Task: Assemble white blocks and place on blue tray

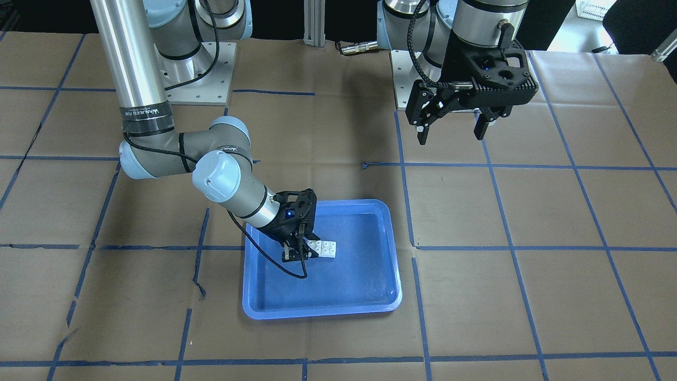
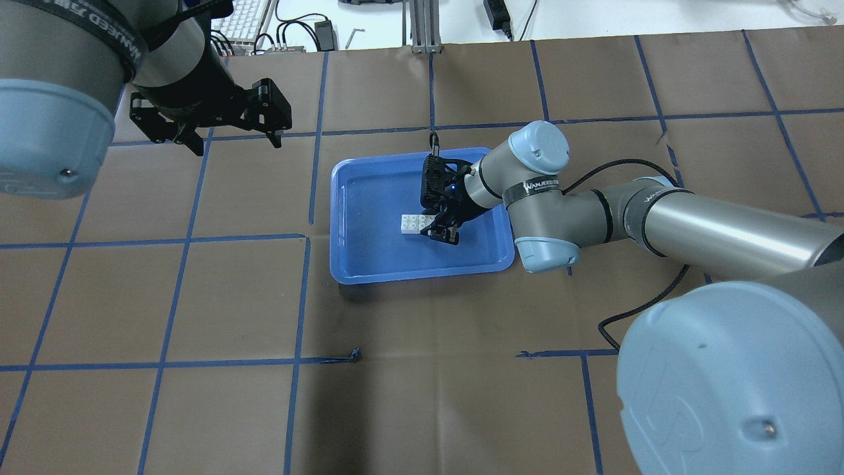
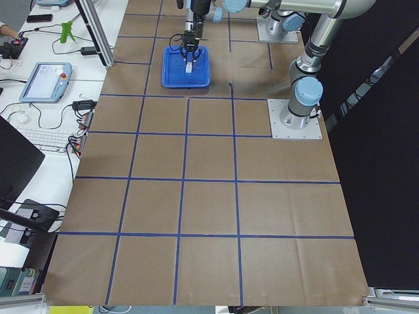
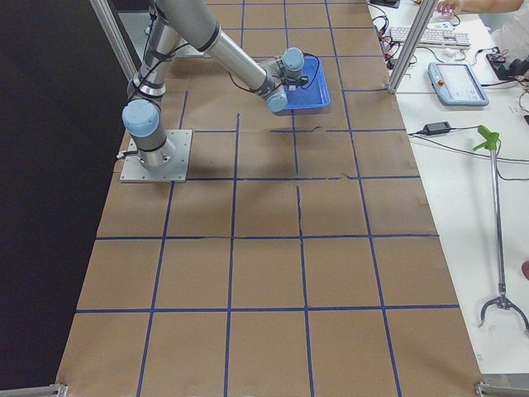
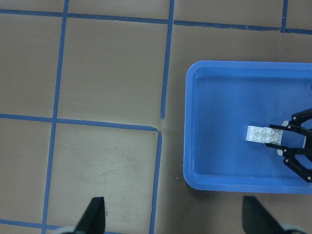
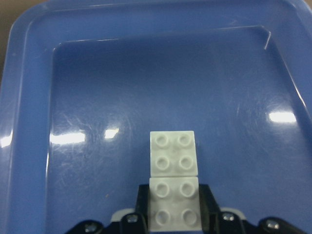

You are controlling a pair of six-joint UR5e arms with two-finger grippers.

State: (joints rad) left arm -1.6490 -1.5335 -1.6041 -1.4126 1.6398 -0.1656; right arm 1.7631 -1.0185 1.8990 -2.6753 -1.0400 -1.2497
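Facing the robot from across the table, the right gripper (image 1: 299, 254) is seen low inside the blue tray (image 1: 322, 313), clamped on one end of the white blocks (image 1: 323, 247). These sit side by side and touching, studs up, near the tray's middle. The left gripper (image 1: 455, 131) is held high over the brown paper (image 1: 529, 211), well apart from the tray, spread wide with nothing in it. From overhead, the blocks are seen sticking out of the right gripper toward the tray's centre. In both side views the tray is small and far, and no grip can be judged. In the left wrist view, tray and blocks are seen from above. In the right wrist view, the nearer block is pinched and the farther one abuts it. Whether they rest on the tray floor cannot be told.
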